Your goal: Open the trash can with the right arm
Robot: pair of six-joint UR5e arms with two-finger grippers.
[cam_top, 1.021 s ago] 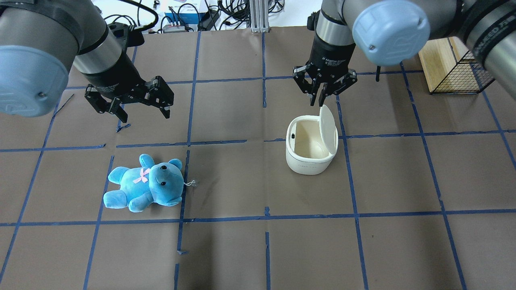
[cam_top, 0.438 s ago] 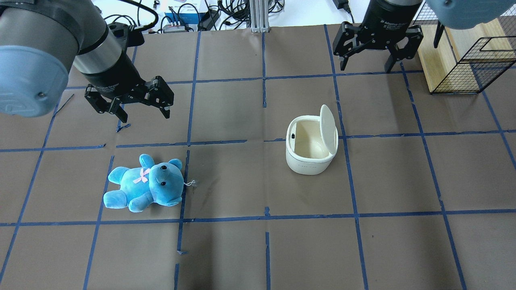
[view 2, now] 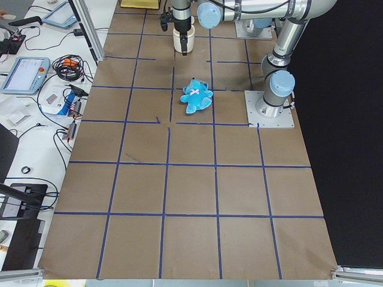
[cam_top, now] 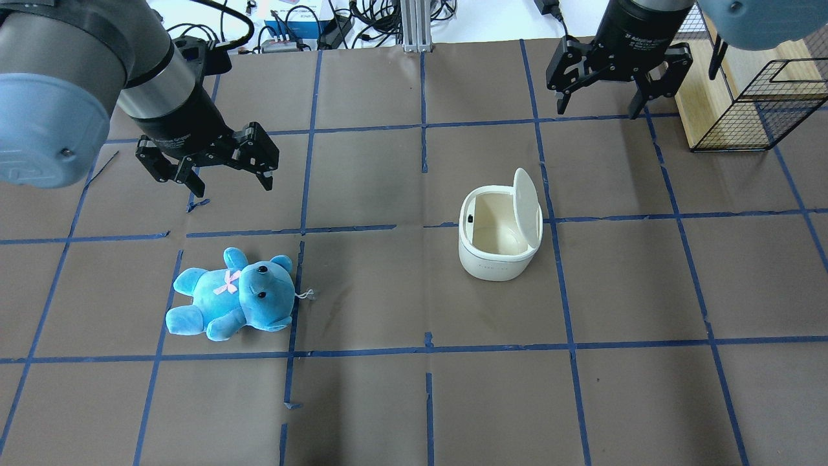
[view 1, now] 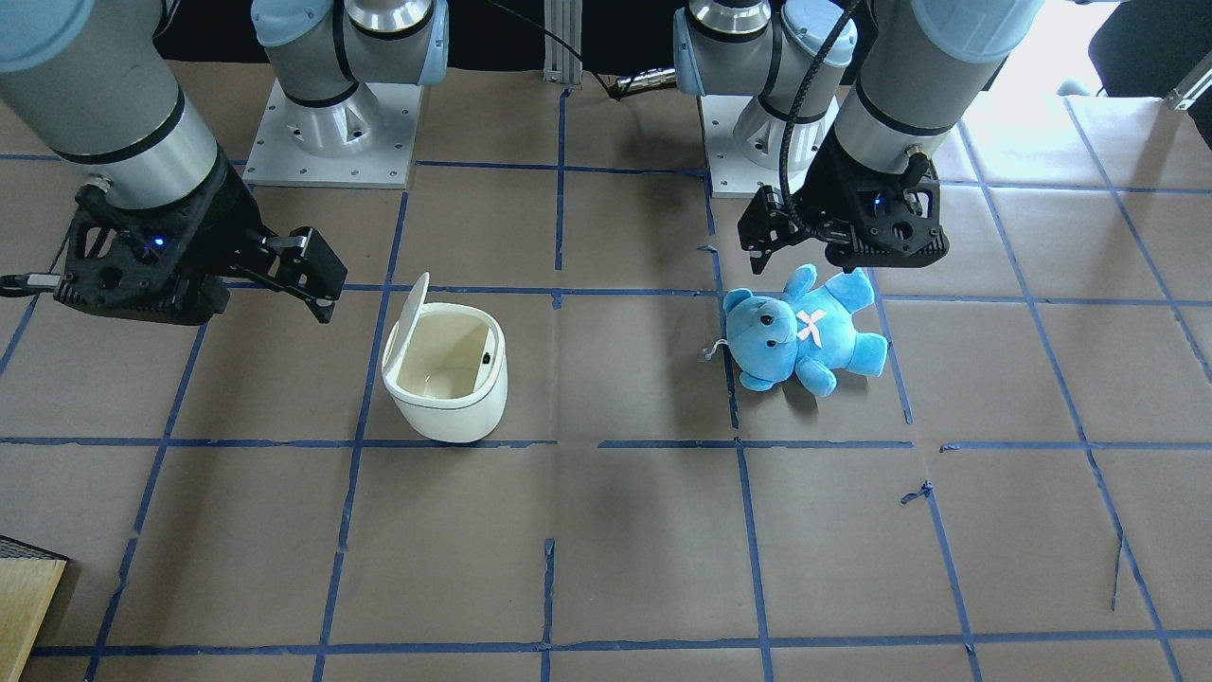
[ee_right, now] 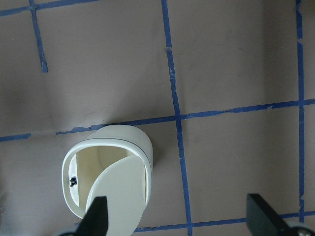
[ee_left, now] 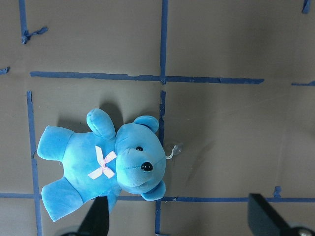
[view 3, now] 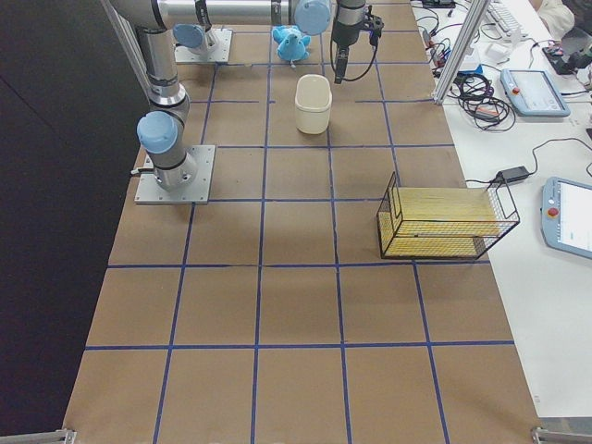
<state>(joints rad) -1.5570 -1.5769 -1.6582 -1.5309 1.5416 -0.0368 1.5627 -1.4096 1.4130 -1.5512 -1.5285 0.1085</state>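
The brown table (cam_top: 414, 401), crossed by blue tape lines, fills every view. My right arm (cam_top: 647, 26) reaches over its far right part. Its gripper (cam_top: 598, 107) hangs above the paper with both fingers spread wide and nothing between them. It is apart from the can and well away from the basket. My left arm (cam_top: 65, 77) hangs over the far left part. Its gripper (cam_top: 233, 188) is also spread wide and empty, just beyond the bear.

The wire basket (cam_top: 744, 110) with a wooden floor sits at the far right edge.

The trash can (cam_top: 495, 259) stands upright right of the table's middle, touched by neither gripper. Its lid (cam_top: 527, 207) is tipped up on its right side and its cream inside is open to view. My right wrist camera looks down into it.

The blue bear (cam_top: 226, 298) lies on its back, left of centre, well apart from the can.
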